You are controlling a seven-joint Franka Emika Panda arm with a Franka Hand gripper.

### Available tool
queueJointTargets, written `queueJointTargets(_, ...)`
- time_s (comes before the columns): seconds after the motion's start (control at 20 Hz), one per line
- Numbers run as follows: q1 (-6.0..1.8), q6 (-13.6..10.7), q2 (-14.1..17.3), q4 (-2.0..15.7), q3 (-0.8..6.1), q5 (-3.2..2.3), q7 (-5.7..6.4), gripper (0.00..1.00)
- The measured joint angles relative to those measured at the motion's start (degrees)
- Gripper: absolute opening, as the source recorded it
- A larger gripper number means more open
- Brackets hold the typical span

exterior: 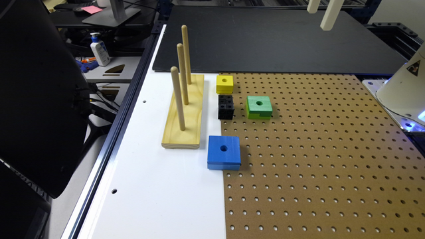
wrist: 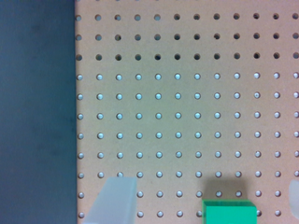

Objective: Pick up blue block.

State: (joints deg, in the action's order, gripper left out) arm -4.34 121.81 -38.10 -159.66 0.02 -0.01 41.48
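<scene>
**Blue block at rest on the bench, jaws apart and high above**

Blue block (exterior: 224, 152) lies flat on the bench, hole upward, straddling the seam between the white board (exterior: 149, 186) and the brown pegboard (exterior: 315, 149). About half of its body sits on the white side. It rests just beside the near end of the wooden peg stand (exterior: 184, 118), on the exterior view's right of that stand, apart from it by a narrow gap. Nothing touches the block.

Farther back, along the pegboard edge, a small black cube cluster (exterior: 226, 107) stands, and beyond it a yellow block (exterior: 224, 84) with a centre hole. A green block (exterior: 259, 107), also holed, sits on the pegboard to the exterior view's right of the black cluster. The peg stand carries three upright dowels in a row.

The gripper (exterior: 323, 11) hangs at the top of the exterior view, over the brown pegboard, well apart from the blue block. In the wrist view the gripper (wrist: 205, 203) shows one pale finger (wrist: 114, 200) and a sliver of the other at the picture's edge, with pegboard and the green block (wrist: 230, 212) visible between them: the jaws stand apart and hold nothing.

The robot base (exterior: 403, 89) occupies the exterior view's right edge.
</scene>
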Motion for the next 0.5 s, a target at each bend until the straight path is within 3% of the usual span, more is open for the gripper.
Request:
queueJointTargets(0.3,0.11,0.00,-0.03,0.00,0.41,0.12,0.00,1.00)
queueJointTargets(0.5,0.47,0.27,-0.04,0.02,1.66,1.03,0.32,1.00)
